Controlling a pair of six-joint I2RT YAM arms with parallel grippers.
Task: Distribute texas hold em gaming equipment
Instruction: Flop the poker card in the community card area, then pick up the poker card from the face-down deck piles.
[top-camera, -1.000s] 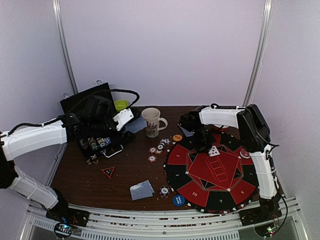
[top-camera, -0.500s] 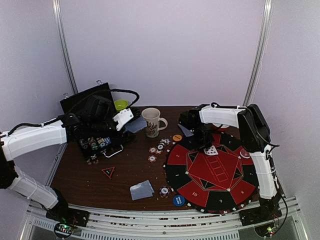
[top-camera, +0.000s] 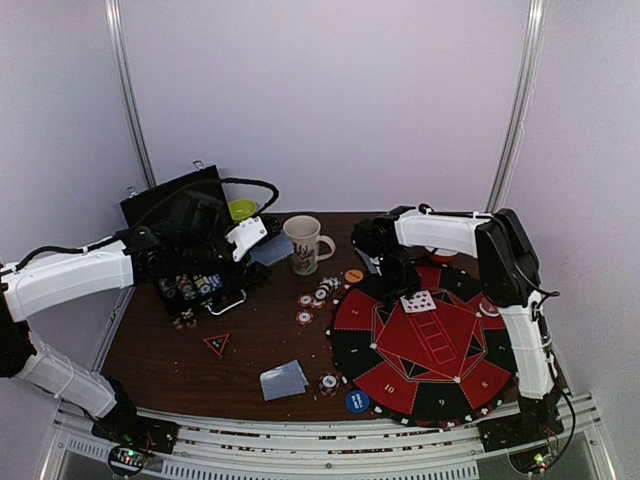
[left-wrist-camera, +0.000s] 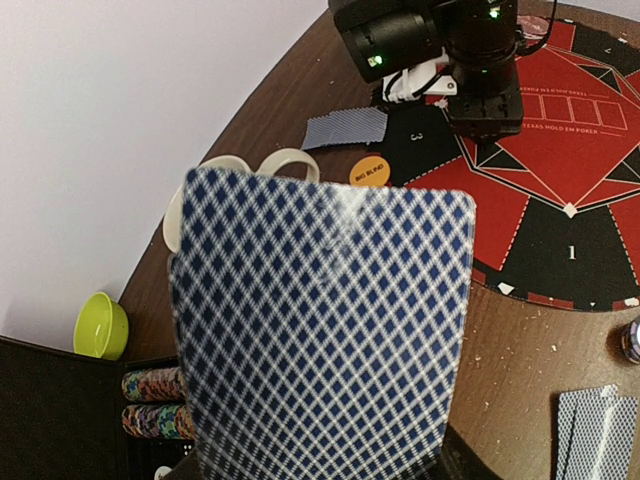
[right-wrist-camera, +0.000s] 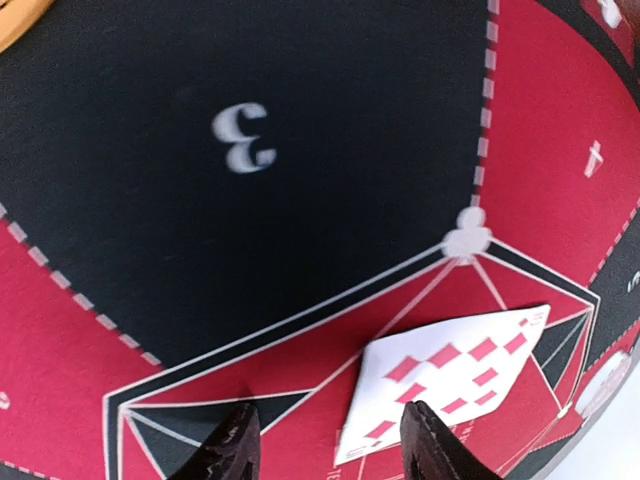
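The dark wooden table is cut off at its near edge by a metal rail.

The round mat lies flat on the table's right half. It has red and black wedges with white numerals. The right arm hides part of its far edge.

The black case stands open at far left. The left arm covers most of its tray, and only rows of striped chips show there, on edge.

The left gripper hangs above the table between the case and the white patterned mug. A blue-backed card fills the left wrist view. It is upright, with a fine blue-and-white diamond print and rounded corners. It hides most of the fingers and most of the mug. The jaws grip this card, though the contact itself is out of sight.

The right gripper hovers low over the mat's far part, jaws apart and holding nothing. Its dark fingertips are cut off by the bottom of the right wrist view.

- A face-up card with red diamonds lies flat on the red centre, just below the fingertips.
- A grey-blue card pile lies near the front edge.
- Loose chips sit between mug and mat; their markings are too small to read.
- The glossy yellow-green bowl stands beside the case.
- The orange disc sits at the mat's far-left rim.
- The blue disc touches the near rim.
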